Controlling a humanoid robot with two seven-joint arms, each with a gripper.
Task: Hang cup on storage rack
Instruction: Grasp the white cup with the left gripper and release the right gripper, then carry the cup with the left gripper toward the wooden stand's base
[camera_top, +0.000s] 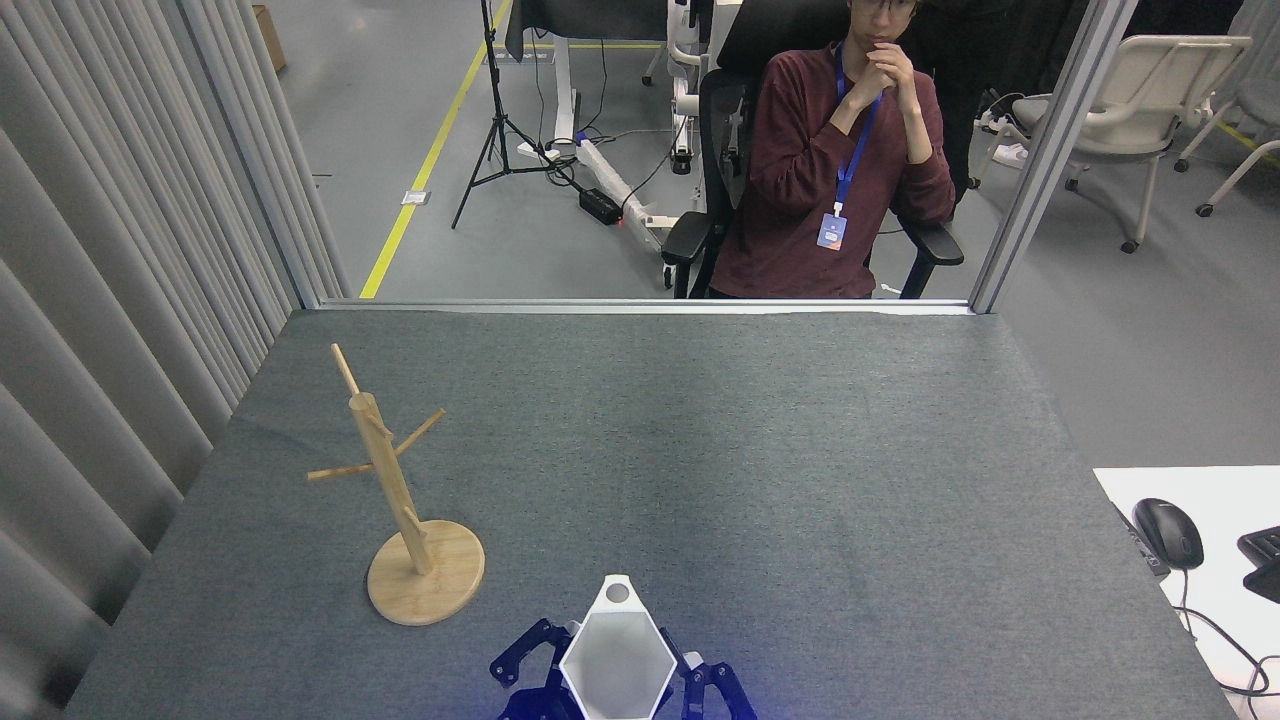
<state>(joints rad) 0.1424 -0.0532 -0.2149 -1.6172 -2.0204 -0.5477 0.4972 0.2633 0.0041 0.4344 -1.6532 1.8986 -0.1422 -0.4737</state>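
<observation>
The white faceted cup (617, 665) is at the bottom centre of the head view, its hexagonal mouth facing up at me. Its pierced handle tab (617, 592) points away from me. Dark blue fingers (522, 655) flank the cup on both sides, so my left gripper (617, 678) is shut on the cup; the arm behind it is cut off by the frame's bottom edge. The light wooden storage rack (392, 490) stands upright to the left of the cup, apart from it, with bare pegs. My right gripper is partly in view.
The grey felt table (760, 470) stretches ahead. A person sits in an office chair (835, 160) beyond the far edge. Grey curtains (110, 300) line the left side. A white desk with a mouse (1168, 532) adjoins at the right.
</observation>
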